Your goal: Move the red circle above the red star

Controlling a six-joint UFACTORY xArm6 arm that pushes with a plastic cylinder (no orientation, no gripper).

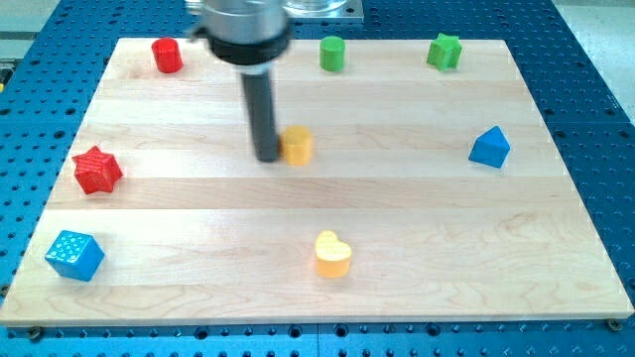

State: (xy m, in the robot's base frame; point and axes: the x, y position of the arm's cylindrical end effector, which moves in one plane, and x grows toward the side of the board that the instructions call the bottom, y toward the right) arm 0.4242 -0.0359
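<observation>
The red circle [167, 56] stands near the board's top left corner. The red star [97, 170] lies at the left edge, well below the circle. My tip [268, 157] rests on the board near the middle, just left of a yellow block [297, 145] and about touching it. The tip is far to the right of the red star and below and right of the red circle.
A green cylinder [332, 53] and a green star [445, 51] sit along the top edge. A blue triangular block [489, 148] is at the right. A yellow heart [332, 254] is at lower middle. A blue cube [74, 255] is at the bottom left. The wooden board [417, 228] lies on a blue perforated table.
</observation>
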